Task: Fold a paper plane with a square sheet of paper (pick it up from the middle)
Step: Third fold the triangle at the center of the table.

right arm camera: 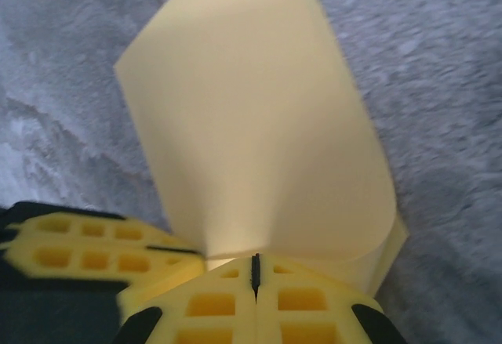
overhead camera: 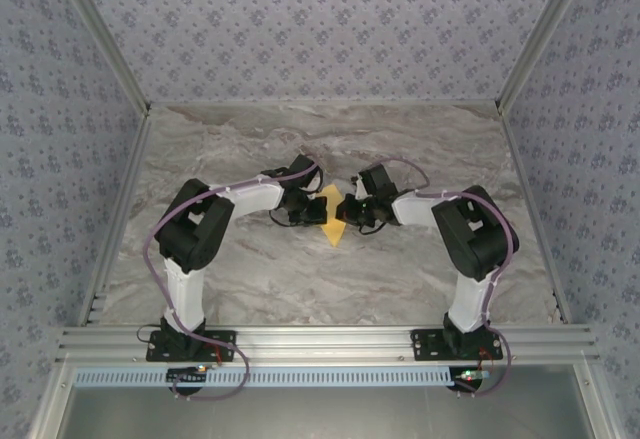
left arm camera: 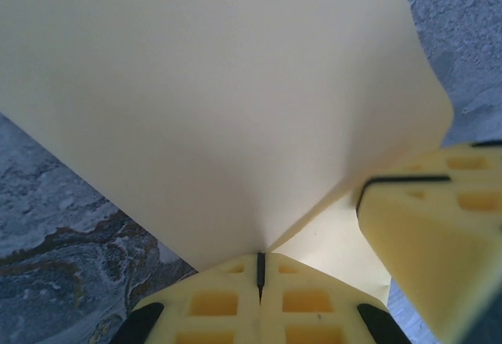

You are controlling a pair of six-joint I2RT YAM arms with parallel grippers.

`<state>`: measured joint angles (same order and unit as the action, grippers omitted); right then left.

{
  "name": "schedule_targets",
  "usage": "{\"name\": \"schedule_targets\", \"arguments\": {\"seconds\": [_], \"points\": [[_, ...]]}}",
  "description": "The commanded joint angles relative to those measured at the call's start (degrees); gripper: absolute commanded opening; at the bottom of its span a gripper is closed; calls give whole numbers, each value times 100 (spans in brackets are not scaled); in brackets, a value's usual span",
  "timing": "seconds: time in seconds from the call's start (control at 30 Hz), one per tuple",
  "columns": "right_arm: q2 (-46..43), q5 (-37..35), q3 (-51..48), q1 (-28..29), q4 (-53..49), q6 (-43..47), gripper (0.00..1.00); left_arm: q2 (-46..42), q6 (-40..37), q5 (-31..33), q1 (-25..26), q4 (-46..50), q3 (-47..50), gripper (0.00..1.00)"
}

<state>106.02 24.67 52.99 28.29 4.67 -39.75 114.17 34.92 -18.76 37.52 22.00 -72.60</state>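
The square sheet of paper (overhead camera: pixel 331 223) is plain yellow and rests on the middle of the grey marble table, one corner pointing toward the near edge. My left gripper (overhead camera: pixel 312 215) and right gripper (overhead camera: pixel 348 213) meet on it from either side. In the left wrist view the sheet (left arm camera: pixel 220 109) rises in a bent flap from my left gripper (left arm camera: pixel 260 264), which is shut on its edge; the right gripper's fingers (left arm camera: pixel 427 234) are close at the right. In the right wrist view the sheet (right arm camera: pixel 259 140) curls over from my right gripper (right arm camera: pixel 255 266), shut on it.
The marble table (overhead camera: pixel 420 149) is walled by patterned panels at the back and on both sides. An aluminium rail (overhead camera: pixel 320 339) carrying both arm bases runs along the near edge. The left gripper's fingers (right arm camera: pixel 94 250) lie right beside the right gripper.
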Motion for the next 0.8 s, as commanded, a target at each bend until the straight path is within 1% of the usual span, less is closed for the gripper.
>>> {"name": "schedule_targets", "arguments": {"seconds": [0.0, 0.23, 0.37, 0.53, 0.67, 0.77], "points": [[188, -127, 115, -197, -161, 42, 0, 605, -186, 860, 6, 1024, 384, 0], [187, -441, 64, -736, -175, -27, 0, 624, -224, 874, 8, 998, 448, 0], [32, -611, 239, -843, -379, 2, 0, 609, -223, 868, 5, 987, 441, 0], [-580, -427, 89, -661, -423, -37, 0, 599, -183, 851, 6, 963, 425, 0], [-1020, -232, -272, -237, -440, -261, 0, 598, -135, 850, 4, 886, 430, 0], [-1102, 13, -559, 49, -209, -609, 0, 621, -93, 848, 5, 825, 431, 0]]}}
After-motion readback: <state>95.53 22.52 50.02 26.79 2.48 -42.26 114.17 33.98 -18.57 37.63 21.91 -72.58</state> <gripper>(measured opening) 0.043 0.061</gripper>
